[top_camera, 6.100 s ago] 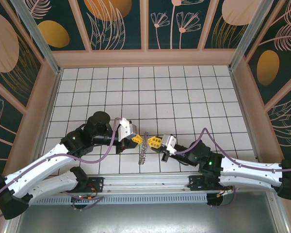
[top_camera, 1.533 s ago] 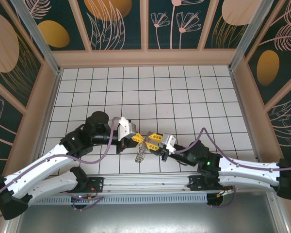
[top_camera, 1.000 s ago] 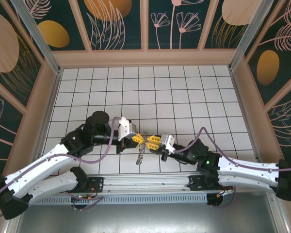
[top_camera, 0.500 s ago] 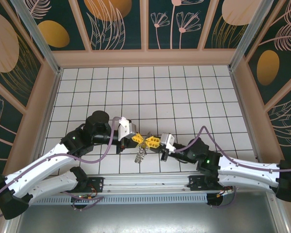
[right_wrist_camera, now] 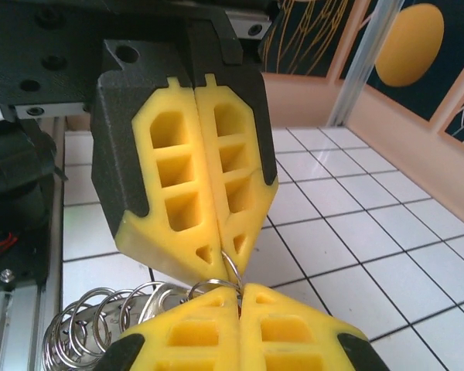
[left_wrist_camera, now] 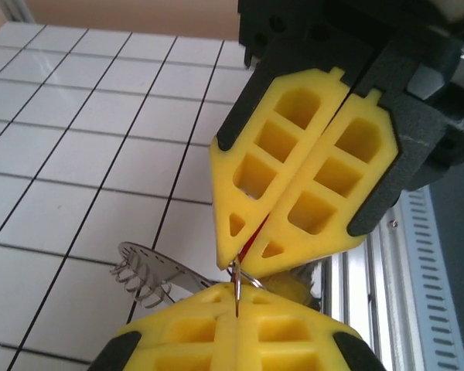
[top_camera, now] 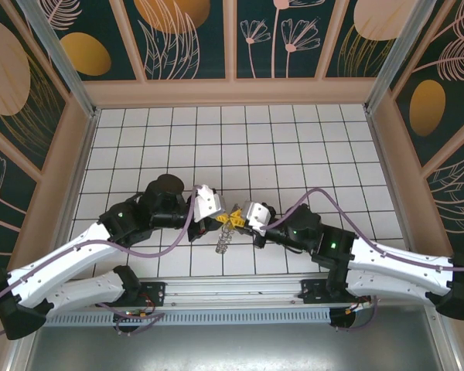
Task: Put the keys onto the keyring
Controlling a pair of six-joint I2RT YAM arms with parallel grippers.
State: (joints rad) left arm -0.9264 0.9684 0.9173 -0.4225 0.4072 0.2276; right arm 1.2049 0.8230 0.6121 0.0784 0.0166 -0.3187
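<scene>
My two grippers meet tip to tip well above the tiled floor, left gripper (top_camera: 221, 219) and right gripper (top_camera: 238, 220). The keyring (top_camera: 225, 239), a grey toothed plate (left_wrist_camera: 154, 270) carrying coiled wire loops (right_wrist_camera: 85, 321), hangs below and between them. The left gripper (left_wrist_camera: 236, 292) is shut on a thin wire loop (left_wrist_camera: 237, 285) of the keyring. In the left wrist view the right gripper (left_wrist_camera: 243, 255) is shut, with the key's red head (left_wrist_camera: 253, 238) showing as a sliver between its fingers. In the right wrist view a loop (right_wrist_camera: 229, 261) runs from the left gripper (right_wrist_camera: 223, 259) into the right gripper (right_wrist_camera: 238, 297).
White tiled floor (top_camera: 294, 147) stretches behind the grippers to the wooden back wall (top_camera: 232, 91). Side walls close in left and right. A metal rail (top_camera: 232, 290) runs along the near edge, below the hanging keyring.
The right gripper has closed fully. Both grippers have shifted slightly away from the near rail, the right one leftwards, and their tips now press together over the keyring.
</scene>
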